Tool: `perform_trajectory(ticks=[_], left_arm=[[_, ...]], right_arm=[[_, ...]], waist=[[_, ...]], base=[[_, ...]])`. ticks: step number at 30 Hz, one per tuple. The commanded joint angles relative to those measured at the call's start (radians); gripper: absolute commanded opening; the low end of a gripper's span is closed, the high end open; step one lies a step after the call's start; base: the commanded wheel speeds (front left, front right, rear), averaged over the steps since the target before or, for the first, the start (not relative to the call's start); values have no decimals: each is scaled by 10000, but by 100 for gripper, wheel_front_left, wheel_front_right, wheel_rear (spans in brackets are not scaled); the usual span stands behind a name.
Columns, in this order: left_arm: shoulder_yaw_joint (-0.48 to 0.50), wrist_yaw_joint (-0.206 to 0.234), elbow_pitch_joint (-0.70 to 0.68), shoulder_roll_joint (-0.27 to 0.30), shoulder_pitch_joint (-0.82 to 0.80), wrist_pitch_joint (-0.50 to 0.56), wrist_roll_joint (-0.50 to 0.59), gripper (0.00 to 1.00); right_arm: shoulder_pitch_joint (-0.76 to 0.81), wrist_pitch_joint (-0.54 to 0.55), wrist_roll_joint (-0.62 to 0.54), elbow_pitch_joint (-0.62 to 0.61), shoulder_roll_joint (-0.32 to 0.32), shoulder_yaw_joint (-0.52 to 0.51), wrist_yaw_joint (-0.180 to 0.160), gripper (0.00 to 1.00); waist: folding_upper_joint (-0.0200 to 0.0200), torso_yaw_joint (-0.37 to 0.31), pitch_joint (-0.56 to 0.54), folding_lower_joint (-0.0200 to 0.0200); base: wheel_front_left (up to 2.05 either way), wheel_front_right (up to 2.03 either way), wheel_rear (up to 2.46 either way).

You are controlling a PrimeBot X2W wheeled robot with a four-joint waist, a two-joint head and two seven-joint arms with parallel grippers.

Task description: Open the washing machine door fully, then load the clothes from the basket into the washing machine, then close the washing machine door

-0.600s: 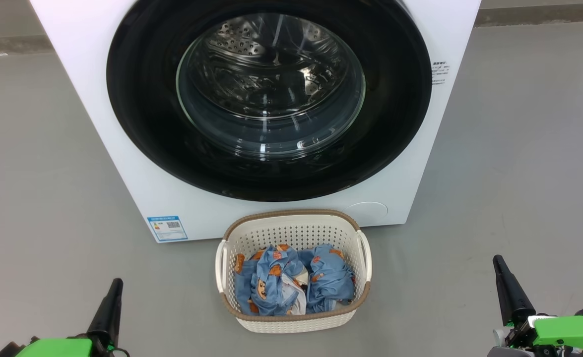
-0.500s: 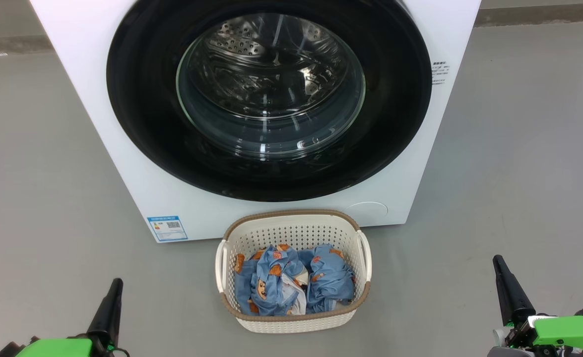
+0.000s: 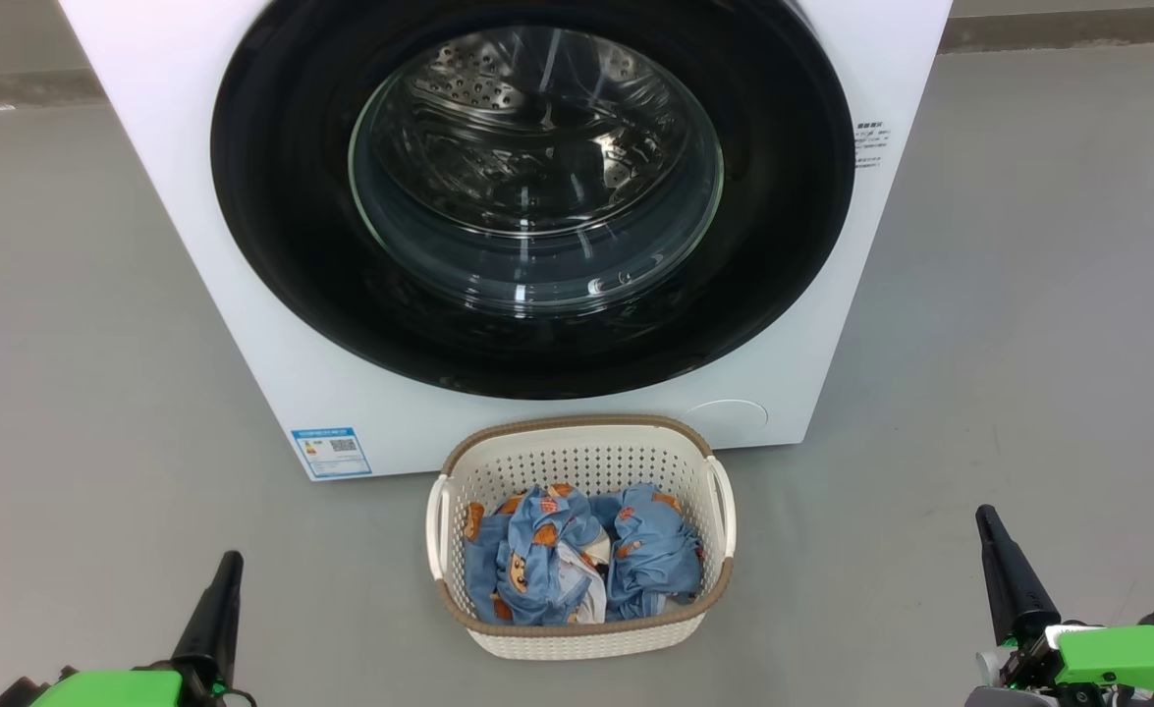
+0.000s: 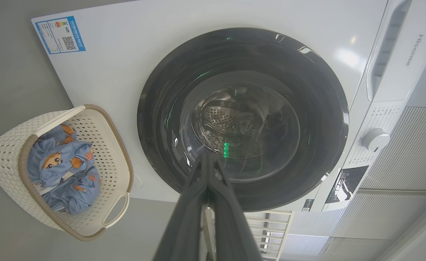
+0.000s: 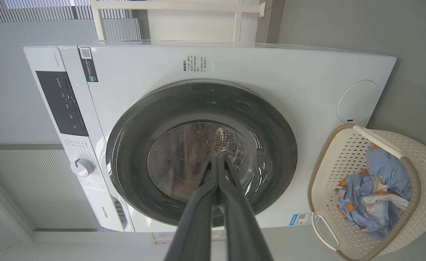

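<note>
Nearest us, at the lower corners of the head view, we are finding the left gripper [image 3: 228,574] and right gripper [image 3: 991,535] clenched and empty, parked wide, apparently so as not to block the approach. Between and ahead of them, the basket [image 3: 577,424] is sitting just in front of the washing machine [image 3: 174,147], putting the clothes [image 3: 577,555] within reach. Beyond, the washing machine door [image 3: 282,196] is standing slightly ajar, well apart from both grippers.
</note>
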Motion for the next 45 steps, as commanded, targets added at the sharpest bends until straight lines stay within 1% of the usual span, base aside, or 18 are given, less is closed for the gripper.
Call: perform_trajectory(ticks=[1,45], left_arm=[[353,-31,-184,119,-430,51,142,0],[367,-31,-184,109,-431,62,154,0]], right_arm=[[-455,87,-42,-248,-42,224,17,0],[-456,92,-48,-247,-38,217,17,0]], waist=[[-1,0,0,0],[-1,0,0,0]], base=[[0,0,0],[0,0,0]])
